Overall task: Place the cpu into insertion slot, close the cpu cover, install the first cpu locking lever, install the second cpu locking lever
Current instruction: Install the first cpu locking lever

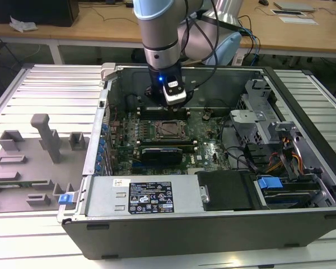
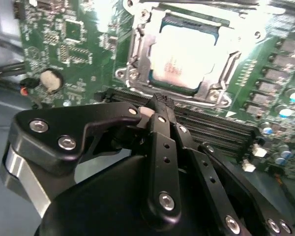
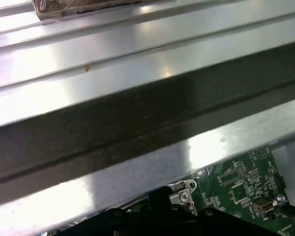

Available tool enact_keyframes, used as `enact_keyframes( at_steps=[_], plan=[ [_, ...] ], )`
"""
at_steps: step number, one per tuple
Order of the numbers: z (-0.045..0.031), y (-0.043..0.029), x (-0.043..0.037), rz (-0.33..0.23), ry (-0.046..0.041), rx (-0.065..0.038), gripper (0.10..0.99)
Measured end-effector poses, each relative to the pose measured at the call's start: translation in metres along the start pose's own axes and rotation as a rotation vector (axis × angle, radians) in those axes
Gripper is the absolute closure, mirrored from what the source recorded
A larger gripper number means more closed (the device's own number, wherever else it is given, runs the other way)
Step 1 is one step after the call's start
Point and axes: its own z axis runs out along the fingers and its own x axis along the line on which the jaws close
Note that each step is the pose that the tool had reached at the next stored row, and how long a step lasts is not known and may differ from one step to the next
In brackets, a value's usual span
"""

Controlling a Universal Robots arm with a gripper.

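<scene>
Exterior view takes in the whole scene: a ribbed metal surface carries an open computer case lying on its side, with grey fixture blocks standing on the exterior view's left. Above the case the arm reaches straight down, and its tool hangs inside the case over the green motherboard, just beyond the socket. From here the socket looks like a small square frame, with the cpu lying flat in it and a long black card just in front. Second wrist view, by contrast, looks over the black tool from close by; its fingers are pressed together at the tips and hold nothing. Beyond those tips it shows what the wide shot cannot resolve: the pale silvery cpu sits in its slot, and the cpu cover lies down around it, its window framing the chip. First wrist view looks the other way, at the ribbed surface, the case's dark wall and a corner of the motherboard.
</scene>
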Motion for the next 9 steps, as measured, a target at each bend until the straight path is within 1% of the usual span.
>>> enact_keyframes(
  at_steps=[1,2,4,5,6,9],
  plan=[
    [0.0000,0.0000,-0.0001,-0.001,0.0031,0.011,0.980],
    [0.0001,0.0000,-0.0001,-0.003,0.0059,0.025,0.980],
    [0.0003,-0.0004,-0.0003,-0.007,0.0088,0.046,0.980],
    [0.0004,-0.0008,-0.0004,-0.007,0.0100,0.052,0.980],
    [0.0004,-0.0022,-0.0008,-0.009,0.0132,0.062,0.980],
    [0.0010,-0.0071,-0.0024,-0.011,0.0218,0.078,0.980]
  ],
)
